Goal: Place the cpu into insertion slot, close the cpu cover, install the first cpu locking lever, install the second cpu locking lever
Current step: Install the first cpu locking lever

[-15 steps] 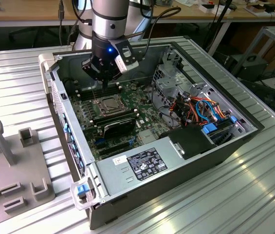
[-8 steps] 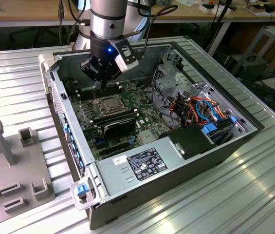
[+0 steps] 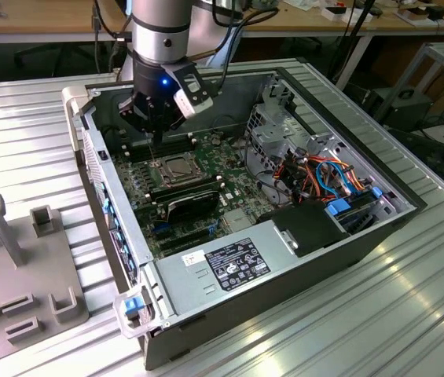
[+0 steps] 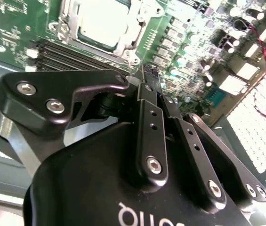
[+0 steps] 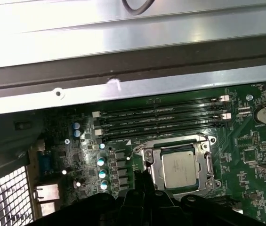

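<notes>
Nothing can be read with certainty. A black label [image 3: 237, 263] with white print lies on the power supply [image 3: 186, 276], at 5 o'clock from the insertion slot [image 3: 172, 167]; its lines are too small. White letters [image 4: 137, 215] on the tool [image 4: 148, 77] body are cut off.

I see open PC case [image 3: 308, 275] in middle of bench [image 3: 410, 314], power supply [image 3: 233, 263] inside, orange-blue cables [image 3: 328, 177] beside it, grey fixture [image 3: 17, 259] at bench edge.

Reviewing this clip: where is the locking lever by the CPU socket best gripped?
Probably the bent free end of the locking lever, from above: that thin wire tip juts clear at the corner of the cpu cover, while its shaft hugs the frame.
</notes>
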Motion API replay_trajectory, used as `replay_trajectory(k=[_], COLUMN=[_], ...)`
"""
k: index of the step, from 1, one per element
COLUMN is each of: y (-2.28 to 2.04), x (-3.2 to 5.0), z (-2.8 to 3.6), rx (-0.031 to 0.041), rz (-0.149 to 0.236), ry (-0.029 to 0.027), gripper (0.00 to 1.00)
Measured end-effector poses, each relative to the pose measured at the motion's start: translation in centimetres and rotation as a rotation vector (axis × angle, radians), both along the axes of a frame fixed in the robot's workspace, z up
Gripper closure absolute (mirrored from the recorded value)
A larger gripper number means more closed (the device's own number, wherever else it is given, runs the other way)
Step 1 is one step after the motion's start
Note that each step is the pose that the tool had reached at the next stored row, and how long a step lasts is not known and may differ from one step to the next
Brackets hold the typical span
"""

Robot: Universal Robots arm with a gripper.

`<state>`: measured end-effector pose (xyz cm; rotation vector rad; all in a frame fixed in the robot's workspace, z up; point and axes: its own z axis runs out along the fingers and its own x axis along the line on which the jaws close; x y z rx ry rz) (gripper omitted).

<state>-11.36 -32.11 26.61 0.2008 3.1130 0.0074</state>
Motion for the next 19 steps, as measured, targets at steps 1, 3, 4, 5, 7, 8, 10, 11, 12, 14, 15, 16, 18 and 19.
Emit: replay_trajectory(k=[1,3,4,5,7,8,10,11,12,14,15,16,18,19], y=[0.0,0.0,0.0,0.05,0.16,0.31,0.62,0.79,0.91,1.24,1.35,1.54,1.72,1.75], x=[-0.33,-0.85,-0.97,-1.08,-1.25,-1.4,-1.56,-1.65,-1.71,-1.92,-1.99,-2.03,-2.03,-2.03], z=[0.0,0.0,0.0,0.0,0.0,0.0,0.0,0.0,0.0,0.0,-0.01,-0.03,-0.08,-0.09], rx=[-0.0001,0.0,-0.0001,-0.0002,-0.0001,-0.0001,0.0,-0.0001,-0.0001,-0.0001,0.0,-0.0001,-0.0001,-0.0001], rz=[0.007,0.023,0.027,0.033,0.042,0.049,0.053,0.056,0.058,0.062,0.063,0.065,0.066,0.066], ry=[0.0,0.0,0.0,0.0001,0.0,0.0,0.0,0.0,0.0,0.0,0.0,0.0001,0.0,0.0], gripper=[0.89,0.89,0.89,0.89,0.89,0.89,0.89,0.89,0.89,0.89,0.89,0.89,0.89,0.89])
